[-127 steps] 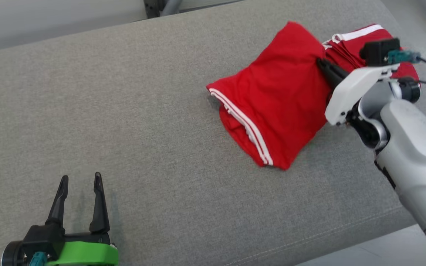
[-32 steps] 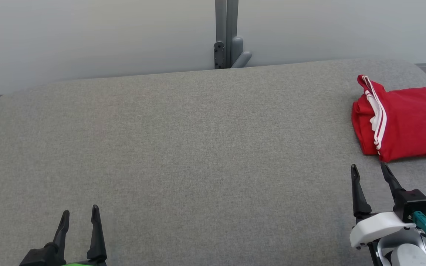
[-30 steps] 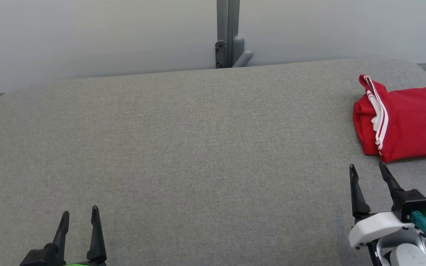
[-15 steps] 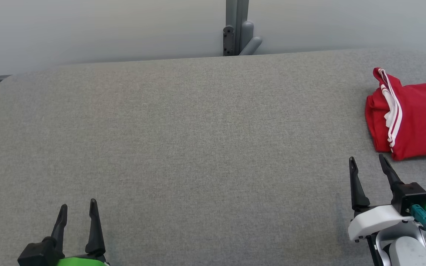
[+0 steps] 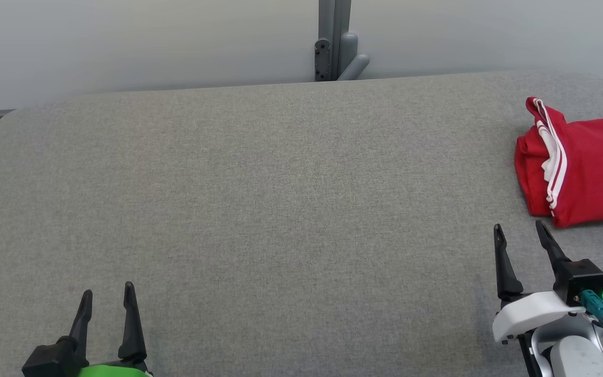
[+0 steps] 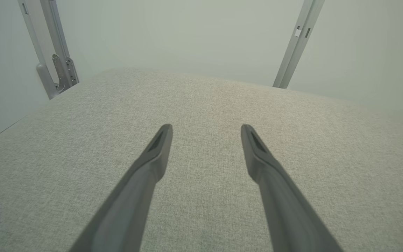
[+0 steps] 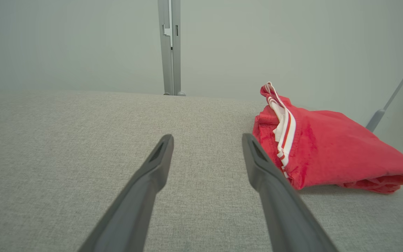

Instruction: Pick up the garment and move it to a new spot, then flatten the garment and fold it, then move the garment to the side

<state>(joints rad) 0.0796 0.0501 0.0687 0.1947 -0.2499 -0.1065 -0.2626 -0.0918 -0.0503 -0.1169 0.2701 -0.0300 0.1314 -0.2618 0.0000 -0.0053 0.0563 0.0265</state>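
Red garment (image 5: 589,173), folded into a bundle with white stripes along its left edge, lies at the far right of the grey fabric tabletop (image 5: 280,209). Right claw (image 5: 519,226) hovers just on the near side of the garment, jaws apart, holding nothing and not touching the cloth. Left claw (image 5: 108,289) sits at the near left, jaws likewise apart and empty, well apart from the garment. Grey metal post (image 5: 334,39) rises behind the tabletop's far edge.

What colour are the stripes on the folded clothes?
White, on the red folded garment; clearest in the right wrist view.
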